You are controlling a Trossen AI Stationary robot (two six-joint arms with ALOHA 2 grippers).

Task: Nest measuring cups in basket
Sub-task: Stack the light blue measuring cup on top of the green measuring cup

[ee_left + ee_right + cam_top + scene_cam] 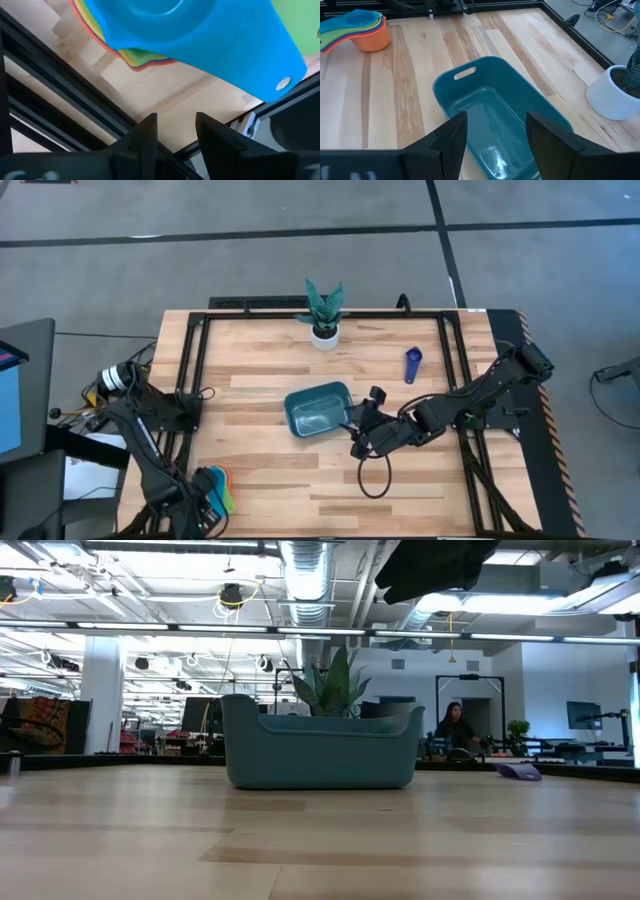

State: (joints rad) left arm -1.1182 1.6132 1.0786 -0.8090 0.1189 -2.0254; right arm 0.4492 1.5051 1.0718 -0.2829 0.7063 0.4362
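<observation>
The teal basket (318,411) rests on its bottom in the middle of the table and also shows in the low view (320,748) and the right wrist view (490,100). My right gripper (497,135) is open and hovers over the basket's right end (357,430). Several nested measuring cups (217,488), blue on top, sit by the table's near left corner. They fill the upper part of the left wrist view (200,40). My left gripper (175,132) is open just beside this stack, touching nothing. One dark blue cup (413,364) lies alone, right of the basket.
A white pot with a green plant (325,330) stands at the far edge behind the basket. A black cable loop (375,477) hangs from my right arm near the gripper. Black frame rails (190,370) run along the table's left and right sides. A person (455,728) sits far off in the room.
</observation>
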